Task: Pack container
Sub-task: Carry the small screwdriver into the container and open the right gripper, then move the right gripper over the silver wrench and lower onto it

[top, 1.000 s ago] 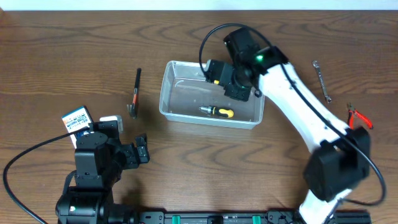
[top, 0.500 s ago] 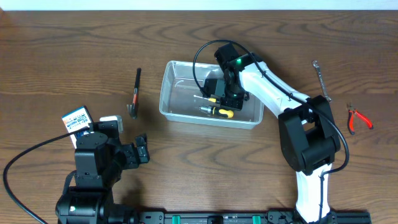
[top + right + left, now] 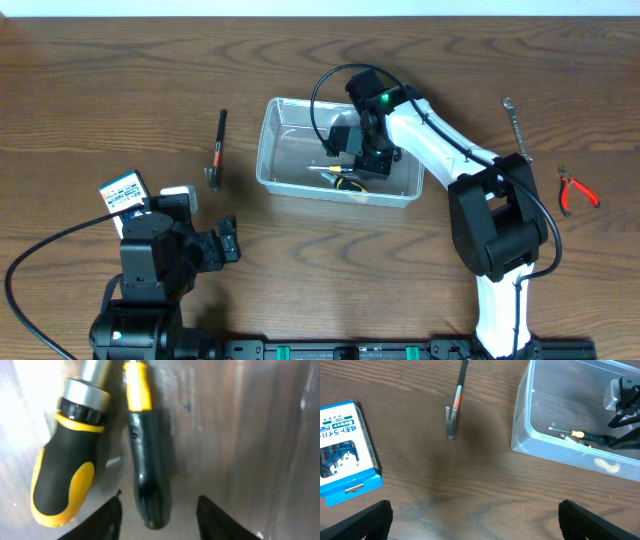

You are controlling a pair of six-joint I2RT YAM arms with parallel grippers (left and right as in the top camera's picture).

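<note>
A: Changed anything in the last second?
B: Came down from over the far edge of the container [image 3: 264,150] to sit inside it, walls on every side, then parted the right claw [image 3: 159,519]. Now gaping and clamped on nothing, with a slim black screwdriver [image 3: 145,460] lying loose between the tips and a fat yellow-and-black screwdriver [image 3: 65,475] just on its near side.
A: Meaning for the packing?
B: Probably 2 tools in, judging by that release. Not yet packed: a wrench [image 3: 517,130] and red pliers [image 3: 578,190] well off to the claw's right, and a hammer-like tool [image 3: 217,150] well off to its left.
A: Pose?
B: Reaching in over the tub's right end, wrist bent down, tips near the floor. As for the left claw [image 3: 480,527]: spread wide, empty, parked well short of the container
</note>
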